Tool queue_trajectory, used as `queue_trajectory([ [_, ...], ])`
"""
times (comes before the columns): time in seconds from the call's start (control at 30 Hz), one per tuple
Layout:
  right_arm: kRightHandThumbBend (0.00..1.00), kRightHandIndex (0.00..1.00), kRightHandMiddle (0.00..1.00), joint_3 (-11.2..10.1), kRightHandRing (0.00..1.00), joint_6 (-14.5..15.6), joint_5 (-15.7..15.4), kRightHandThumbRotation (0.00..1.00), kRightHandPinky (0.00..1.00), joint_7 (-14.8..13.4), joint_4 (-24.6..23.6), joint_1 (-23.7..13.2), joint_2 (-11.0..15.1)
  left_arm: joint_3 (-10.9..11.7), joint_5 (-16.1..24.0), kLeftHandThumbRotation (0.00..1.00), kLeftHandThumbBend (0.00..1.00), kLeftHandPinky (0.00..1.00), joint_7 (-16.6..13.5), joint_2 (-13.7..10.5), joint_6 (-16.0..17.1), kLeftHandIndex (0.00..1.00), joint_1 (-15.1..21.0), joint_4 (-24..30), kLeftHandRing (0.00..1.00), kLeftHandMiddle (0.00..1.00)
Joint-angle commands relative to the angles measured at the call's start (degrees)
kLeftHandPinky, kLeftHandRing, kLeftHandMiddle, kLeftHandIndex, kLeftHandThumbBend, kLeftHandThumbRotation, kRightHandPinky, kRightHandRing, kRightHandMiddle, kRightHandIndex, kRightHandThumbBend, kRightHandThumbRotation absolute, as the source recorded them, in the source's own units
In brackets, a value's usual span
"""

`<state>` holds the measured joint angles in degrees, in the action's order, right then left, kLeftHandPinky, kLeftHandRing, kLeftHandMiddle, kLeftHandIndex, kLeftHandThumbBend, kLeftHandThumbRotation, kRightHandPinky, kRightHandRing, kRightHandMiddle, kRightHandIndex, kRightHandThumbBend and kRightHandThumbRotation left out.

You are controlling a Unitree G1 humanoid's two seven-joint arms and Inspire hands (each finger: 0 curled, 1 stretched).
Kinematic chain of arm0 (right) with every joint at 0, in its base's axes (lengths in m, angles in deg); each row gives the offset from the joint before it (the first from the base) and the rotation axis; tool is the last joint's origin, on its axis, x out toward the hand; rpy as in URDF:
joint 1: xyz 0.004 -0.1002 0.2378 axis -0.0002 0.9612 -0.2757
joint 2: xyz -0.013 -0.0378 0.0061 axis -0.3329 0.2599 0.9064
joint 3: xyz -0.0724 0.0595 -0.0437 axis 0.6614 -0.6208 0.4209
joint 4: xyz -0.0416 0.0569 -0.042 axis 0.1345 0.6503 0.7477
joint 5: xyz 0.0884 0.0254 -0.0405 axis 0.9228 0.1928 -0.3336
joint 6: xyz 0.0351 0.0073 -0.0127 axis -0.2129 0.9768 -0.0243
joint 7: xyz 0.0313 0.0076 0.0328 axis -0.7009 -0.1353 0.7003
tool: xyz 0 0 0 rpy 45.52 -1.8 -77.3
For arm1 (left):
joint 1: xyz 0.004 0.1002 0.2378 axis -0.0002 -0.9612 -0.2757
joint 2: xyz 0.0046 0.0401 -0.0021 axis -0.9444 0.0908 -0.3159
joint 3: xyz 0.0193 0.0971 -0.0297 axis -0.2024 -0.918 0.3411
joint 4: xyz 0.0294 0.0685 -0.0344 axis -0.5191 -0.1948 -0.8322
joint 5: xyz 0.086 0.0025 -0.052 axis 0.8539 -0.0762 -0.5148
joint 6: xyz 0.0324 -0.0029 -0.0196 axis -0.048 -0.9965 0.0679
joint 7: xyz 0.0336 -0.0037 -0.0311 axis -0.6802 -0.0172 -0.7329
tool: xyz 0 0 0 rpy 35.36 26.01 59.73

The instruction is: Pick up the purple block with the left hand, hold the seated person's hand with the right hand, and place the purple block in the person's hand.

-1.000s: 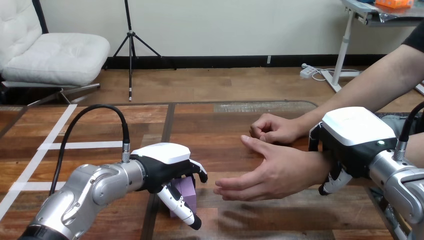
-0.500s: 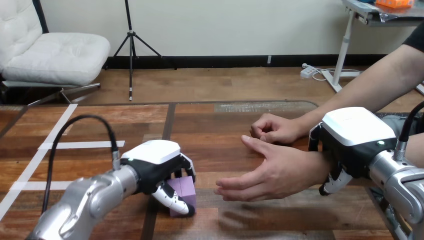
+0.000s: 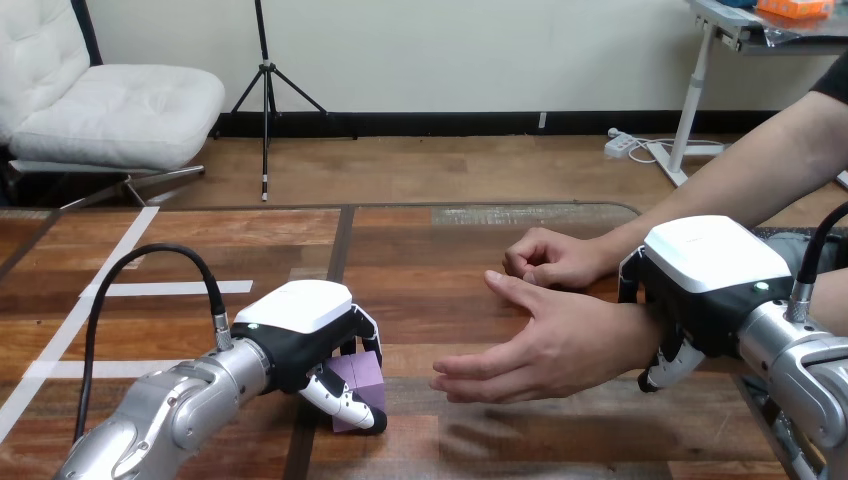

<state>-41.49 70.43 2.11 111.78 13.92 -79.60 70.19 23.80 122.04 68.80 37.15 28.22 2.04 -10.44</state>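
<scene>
Lighting: bright, even, from overhead. Shadows: soft dim patch on bench beneath the person's open hand. Glare: mild sheen on right hand, white shell.

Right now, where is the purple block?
In the head view the purple block sits on the table, low and left of centre, within the curled fingers of the left hand, apart from the person's open hand to its right.

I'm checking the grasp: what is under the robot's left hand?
The purple block sits on the table under the left hand, fingers curled round its front. Its right part shows; the hand covers the rest.
</scene>
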Motion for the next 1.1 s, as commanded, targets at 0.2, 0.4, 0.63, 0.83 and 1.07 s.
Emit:
queue_trajectory([
  [0.2, 0.83, 0.53, 0.48, -1.74, 0.41, 0.74, 0.41, 0.00, 0.32, 0.29, -1.63, -2.69, 0.40, -0.05, 0.51, 0.34, 0.44, 0.26, -2.12, -0.85, 2.05, 0.39, 2.50, -1.12, 0.34, 0.38],
  [0.4, 0.83, 0.53, 0.48, -1.64, 0.40, 1.14, 0.22, 0.00, 0.31, 0.78, -1.74, -2.76, 0.28, 0.23, -0.07, 0.34, 0.45, 0.27, -2.26, -0.81, 2.97, 0.39, 2.45, -1.56, 0.34, 0.38],
  [0.63, 0.83, 0.54, 0.48, -1.61, 0.42, 1.05, 0.28, 0.00, 0.32, 0.81, -1.77, -2.64, 0.37, 0.67, -1.08, 0.34, 0.45, 0.26, -2.54, -0.66, 4.36, 0.39, 2.36, -2.25, 0.33, 0.38],
  [0.83, 0.83, 0.55, 0.49, -1.84, 0.42, 1.03, 0.67, 0.00, 0.33, 0.49, -2.01, -2.42, 0.14, 1.04, -1.85, 0.34, 0.46, 0.25, -3.72, -0.59, 6.49, 0.39, 2.27, -3.22, 0.33, 0.39],
  [1.07, 0.83, 0.55, 0.49, -1.79, 0.42, 1.24, 0.51, 0.00, 0.33, 0.68, -2.17, -2.38, 0.17, 1.42, -2.85, 0.35, 0.46, 0.26, -5.64, -0.45, 9.84, 0.40, 2.44, -5.06, 0.34, 0.40],
])
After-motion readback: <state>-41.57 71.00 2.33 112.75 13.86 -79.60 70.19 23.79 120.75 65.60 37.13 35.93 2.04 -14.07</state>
